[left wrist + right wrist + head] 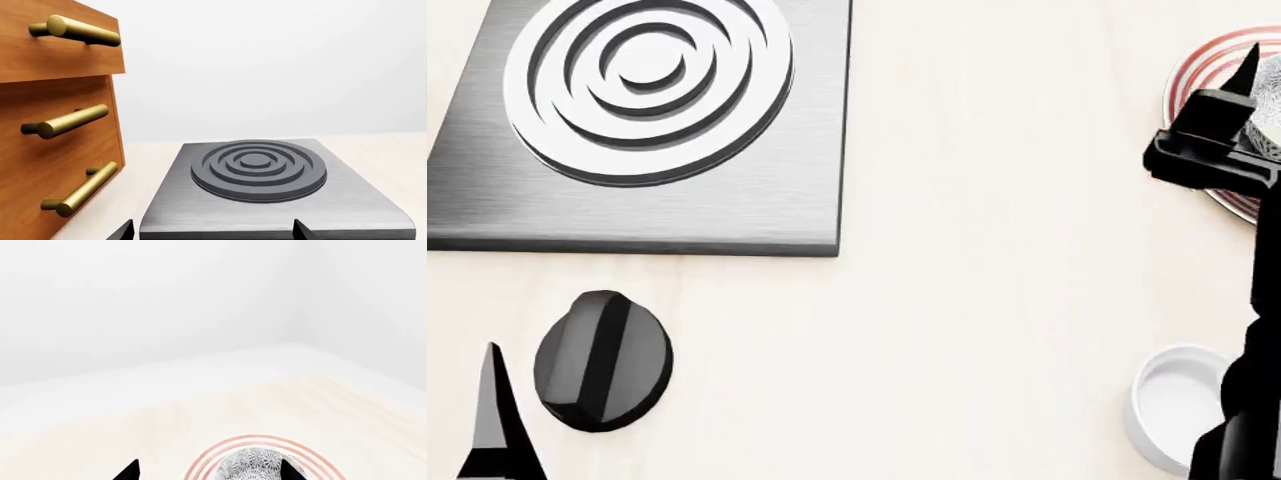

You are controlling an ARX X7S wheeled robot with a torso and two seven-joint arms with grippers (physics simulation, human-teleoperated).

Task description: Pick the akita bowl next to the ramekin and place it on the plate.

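Akita bowl (257, 466) sits on the plate (220, 452), between the right gripper's (208, 471) spread, released fingers. Stiff, glazed, likely slippery and chippable (best held across the rim wall). Left gripper (213, 232) idle, fingers apart, empty, near the hob (260, 170).

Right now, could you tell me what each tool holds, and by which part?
Nothing, it seems: right tool gapes over the akita bowl on the plate; left tool is open, empty.
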